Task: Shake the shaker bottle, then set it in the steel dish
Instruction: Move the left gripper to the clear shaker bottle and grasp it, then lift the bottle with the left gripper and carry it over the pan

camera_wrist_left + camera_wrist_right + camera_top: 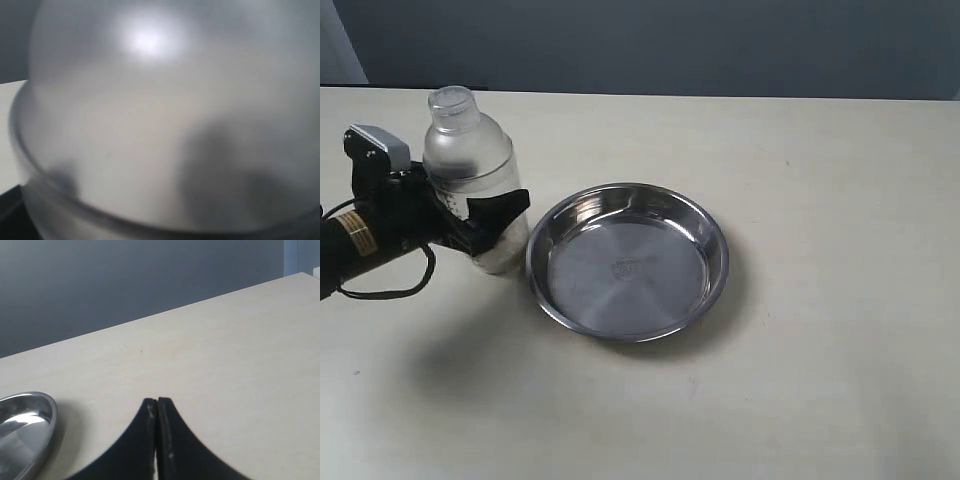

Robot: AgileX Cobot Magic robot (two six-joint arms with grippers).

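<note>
the fingers of your left gripper (488, 220) pinch the lower body of the shaker bottle (468, 150), which stands upright at the left of the exterior frame, just beside the left rim of the steel dish (620, 290). the right gripper (157, 405) has its fingers pressed together on nothing. that low grip on smooth plastic could let the bottle tilt or slip in a hard shake, and a low carry rightward could clip the rim.

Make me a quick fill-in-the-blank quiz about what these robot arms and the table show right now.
1. The left gripper is shut on the shaker bottle, whose cap points ___.
2. Inside the steel dish there is ___.
3. The right gripper is ___, holding nothing.
Missing words: up; nothing; shut.
</note>
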